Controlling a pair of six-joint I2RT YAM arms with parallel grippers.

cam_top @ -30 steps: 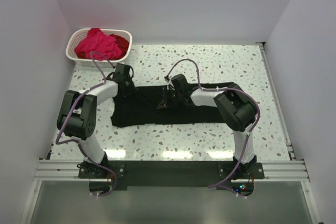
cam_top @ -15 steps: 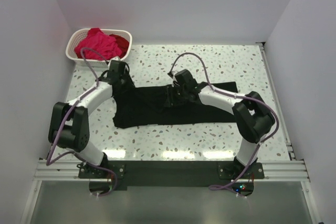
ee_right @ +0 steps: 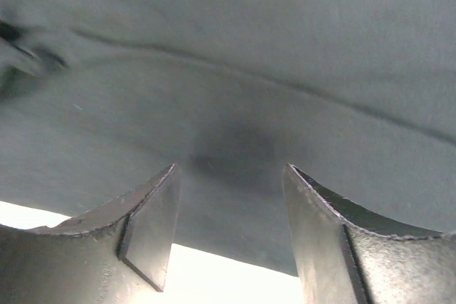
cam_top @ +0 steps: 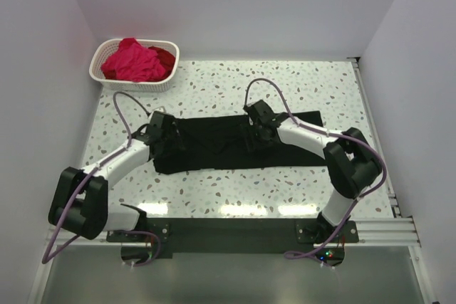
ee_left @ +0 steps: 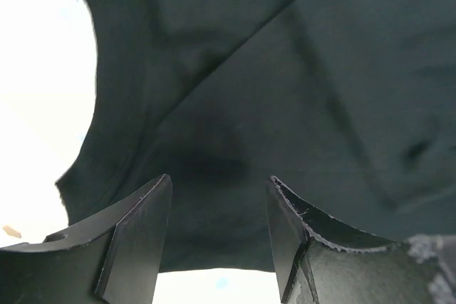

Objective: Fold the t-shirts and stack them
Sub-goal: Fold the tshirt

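Black t-shirt (cam_top: 214, 149) beneath left gripper (ee_left: 217, 191) and right gripper (ee_right: 231, 176)

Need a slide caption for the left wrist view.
Left tool, open, hovers over the black t-shirt near its edge.

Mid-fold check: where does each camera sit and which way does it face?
Top external: above and behind the bases, looking down on the table, black shirt and basket; left arm and right arm show in full.
Left wrist: on the left gripper, looking along its open fingers at the shirt's edge.
Right wrist: on the right gripper, looking along its open fingers at black cloth.
Shared: all three see the black shirt.
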